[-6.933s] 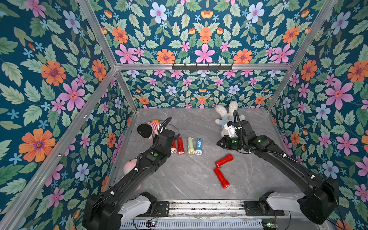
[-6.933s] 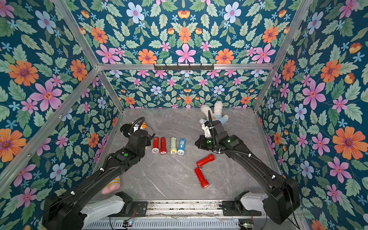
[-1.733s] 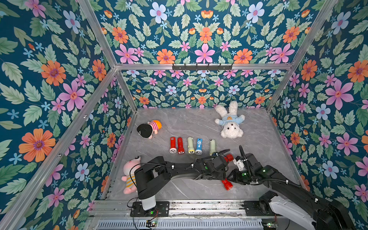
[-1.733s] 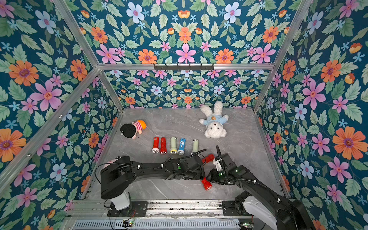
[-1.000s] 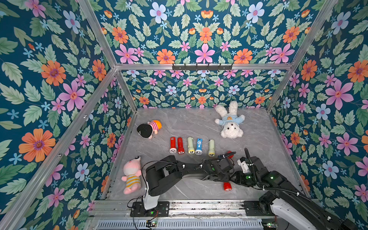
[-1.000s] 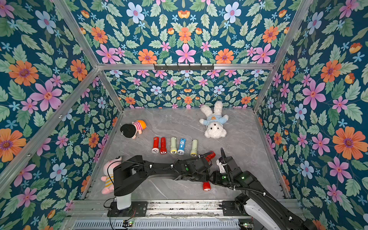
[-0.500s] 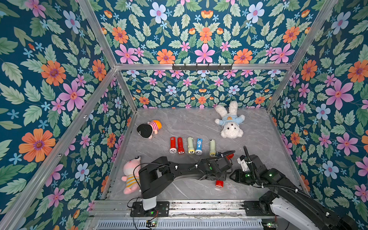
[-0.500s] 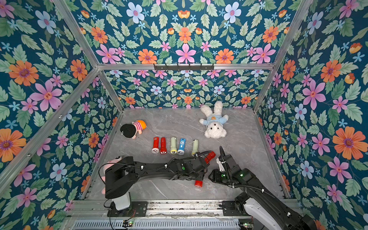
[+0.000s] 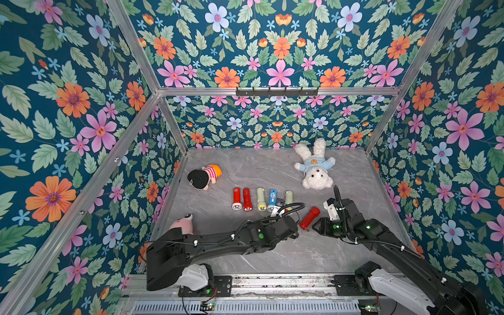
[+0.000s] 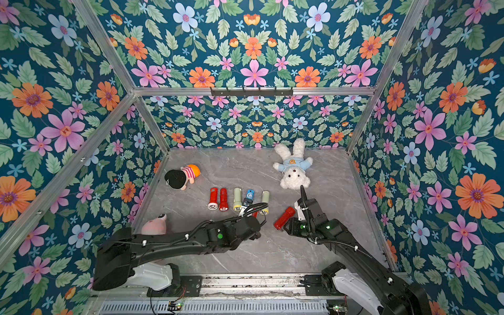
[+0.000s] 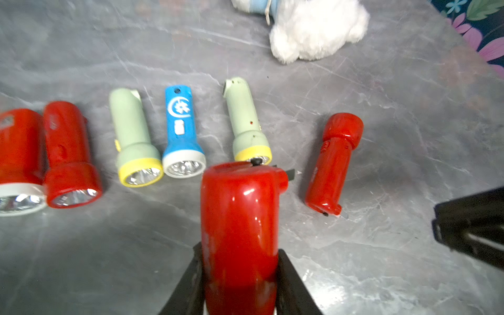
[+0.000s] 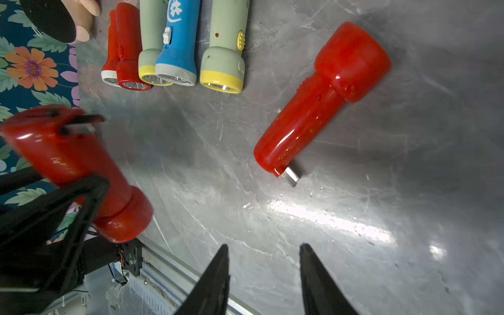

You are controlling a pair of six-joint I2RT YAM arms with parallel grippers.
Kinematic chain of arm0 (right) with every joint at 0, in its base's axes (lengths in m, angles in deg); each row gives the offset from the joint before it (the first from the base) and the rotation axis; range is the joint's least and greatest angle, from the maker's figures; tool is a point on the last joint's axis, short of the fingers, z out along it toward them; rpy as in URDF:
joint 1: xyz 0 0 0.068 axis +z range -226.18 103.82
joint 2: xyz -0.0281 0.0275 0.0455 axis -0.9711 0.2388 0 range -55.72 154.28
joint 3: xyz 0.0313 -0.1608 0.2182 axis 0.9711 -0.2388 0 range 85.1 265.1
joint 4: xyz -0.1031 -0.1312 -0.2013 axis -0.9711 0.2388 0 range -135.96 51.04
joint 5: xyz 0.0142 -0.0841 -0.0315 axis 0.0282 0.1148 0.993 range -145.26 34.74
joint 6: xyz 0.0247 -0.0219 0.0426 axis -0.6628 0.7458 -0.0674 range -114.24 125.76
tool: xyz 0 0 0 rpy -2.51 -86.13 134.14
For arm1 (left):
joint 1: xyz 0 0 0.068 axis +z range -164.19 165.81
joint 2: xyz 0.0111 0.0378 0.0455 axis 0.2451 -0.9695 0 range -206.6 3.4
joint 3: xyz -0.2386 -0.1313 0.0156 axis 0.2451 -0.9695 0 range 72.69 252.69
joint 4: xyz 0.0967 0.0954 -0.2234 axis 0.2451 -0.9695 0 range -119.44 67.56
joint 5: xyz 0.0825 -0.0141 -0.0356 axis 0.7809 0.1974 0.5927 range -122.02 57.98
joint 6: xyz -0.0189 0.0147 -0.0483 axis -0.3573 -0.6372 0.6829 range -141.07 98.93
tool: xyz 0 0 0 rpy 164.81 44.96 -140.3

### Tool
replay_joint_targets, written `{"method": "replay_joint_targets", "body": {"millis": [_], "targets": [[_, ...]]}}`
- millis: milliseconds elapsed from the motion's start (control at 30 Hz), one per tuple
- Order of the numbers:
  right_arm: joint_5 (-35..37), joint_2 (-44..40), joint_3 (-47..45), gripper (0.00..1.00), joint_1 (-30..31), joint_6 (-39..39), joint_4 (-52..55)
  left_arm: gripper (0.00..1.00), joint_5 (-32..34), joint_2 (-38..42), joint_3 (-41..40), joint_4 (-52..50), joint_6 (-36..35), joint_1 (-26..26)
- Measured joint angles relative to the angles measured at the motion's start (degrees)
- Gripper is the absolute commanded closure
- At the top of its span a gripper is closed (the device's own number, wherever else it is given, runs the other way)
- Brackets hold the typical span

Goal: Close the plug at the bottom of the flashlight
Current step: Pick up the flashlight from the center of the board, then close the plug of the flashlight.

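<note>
Left wrist: left gripper (image 11: 240, 251) clamps red flashlight (image 11: 240, 212) beside green flashlight (image 11: 245, 120), right gripper (image 12: 264, 246) gapes empty; pushing the plug (image 11: 289, 174) may pivot it.

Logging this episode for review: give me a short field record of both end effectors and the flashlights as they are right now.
left end effector: shut on held red flashlight
held plug: sticking out, not closed
right end effector: open, empty
loose red flashlight: lying on table
loose plug: sticking out
row of five flashlights: lying side by side
</note>
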Motion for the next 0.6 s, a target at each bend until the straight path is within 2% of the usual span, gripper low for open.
{"method": "replay_joint_targets", "body": {"millis": [167, 300, 533, 600], "targets": [[-3.91, 6.99, 4.2, 0.6, -0.74, 2.43, -4.98, 1.0, 1.36, 14.58, -14.05, 17.4, -9.53, 2.05], [-7.58, 10.38, 7.15, 0.6, -0.94, 4.31, -10.36, 1.0, 0.96, 23.78, -22.18, 29.31, -16.26, 3.17], [-15.82, 14.4, 10.58, 0.6, -0.96, 4.68, -20.52, 1.0, -2.67, 32.26, -34.62, 45.55, -24.92, 5.25], [-18.25, 14.88, 11.15, 0.54, -0.94, 4.61, -23.37, 1.0, -5.42, 32.89, -36.09, 48.39, -26.16, 6.71]]}}
